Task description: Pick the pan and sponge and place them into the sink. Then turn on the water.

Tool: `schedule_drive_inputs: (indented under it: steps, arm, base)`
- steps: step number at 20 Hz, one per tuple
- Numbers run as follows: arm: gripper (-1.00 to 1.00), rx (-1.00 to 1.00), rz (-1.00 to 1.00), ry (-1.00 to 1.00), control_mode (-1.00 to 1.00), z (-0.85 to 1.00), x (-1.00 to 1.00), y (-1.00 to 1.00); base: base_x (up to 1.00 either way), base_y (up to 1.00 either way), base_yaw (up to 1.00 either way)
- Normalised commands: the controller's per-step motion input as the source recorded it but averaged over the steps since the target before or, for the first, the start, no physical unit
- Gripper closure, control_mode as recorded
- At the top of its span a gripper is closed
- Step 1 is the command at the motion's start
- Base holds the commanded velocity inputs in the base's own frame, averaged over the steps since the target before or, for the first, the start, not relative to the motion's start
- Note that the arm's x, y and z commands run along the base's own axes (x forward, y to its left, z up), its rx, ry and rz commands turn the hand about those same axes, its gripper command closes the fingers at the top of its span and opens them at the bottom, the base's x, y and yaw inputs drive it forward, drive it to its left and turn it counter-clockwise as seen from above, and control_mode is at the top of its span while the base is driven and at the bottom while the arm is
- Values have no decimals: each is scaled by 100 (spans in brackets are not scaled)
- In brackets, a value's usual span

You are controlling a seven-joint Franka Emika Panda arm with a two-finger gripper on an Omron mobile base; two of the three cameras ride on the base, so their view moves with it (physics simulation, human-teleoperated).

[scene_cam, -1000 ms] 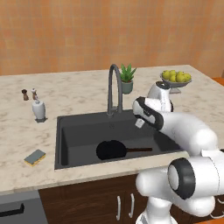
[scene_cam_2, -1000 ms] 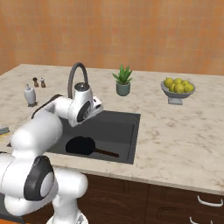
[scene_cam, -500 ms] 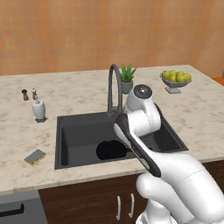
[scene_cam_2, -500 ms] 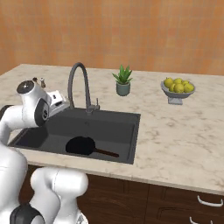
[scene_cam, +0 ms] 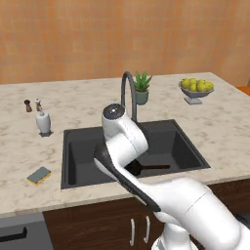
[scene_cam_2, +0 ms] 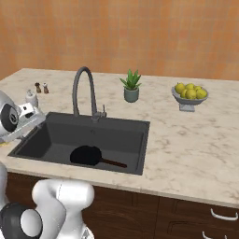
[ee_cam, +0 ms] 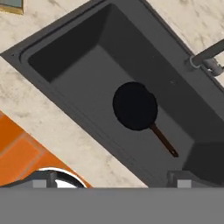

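**Pan down in the basin, sponge out on the counter**

You've got the small black round frying pan (scene_cam_2: 87, 155) lying flat on the floor of the dark grey rectangular sink (scene_cam_2: 133, 154), its thin handle running along the front wall, pointing right in the right base view. The grey-blue and yellow sponge (scene_cam: 38, 175) sits on the marble counter (scene_cam: 215, 129) left of the basin. Your pincer's released, jaws wide, gripping nothing. No readable writing anywhere
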Motion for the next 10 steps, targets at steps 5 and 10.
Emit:
schedule_drive_inputs:
  steps: [5,10]
  arm:
    - [-100,0,1,34,-100,0,27,27]
    - [-100,7,-10,-2,-100,-14,21,53]
  base:
    - [0,0,0]
    - [0,0,0]
